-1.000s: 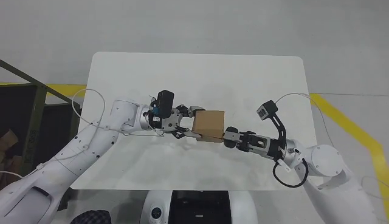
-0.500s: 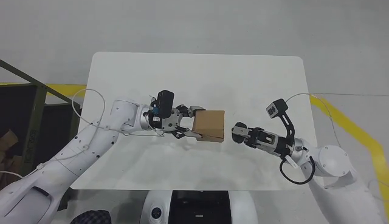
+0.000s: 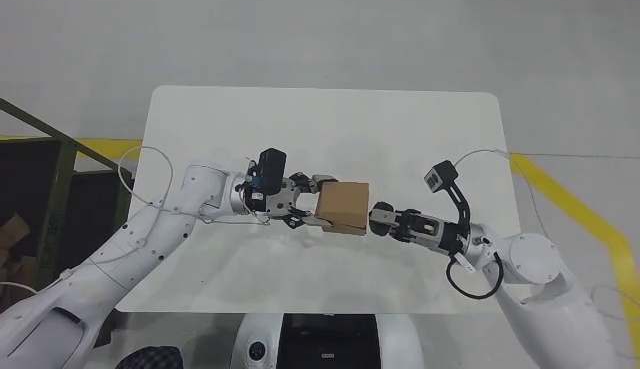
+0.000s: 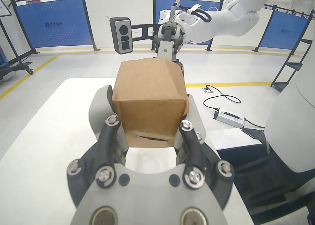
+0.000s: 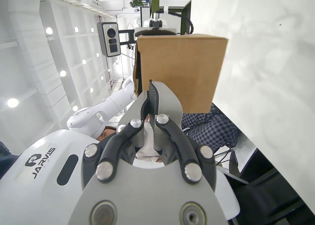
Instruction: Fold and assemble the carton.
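Above mid-table (image 3: 420, 129), the left gripper (image 3: 322, 205) pinches the carton (image 3: 343, 207) from 9 o'clock. The right gripper (image 3: 378, 217), pressed together, noses its 4 o'clock corner. The card looks light and easily dented, so it is best held across flat walls.

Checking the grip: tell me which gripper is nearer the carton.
Left. The left gripper clamps the carton; the right gripper, shut, sits at its opposite end.
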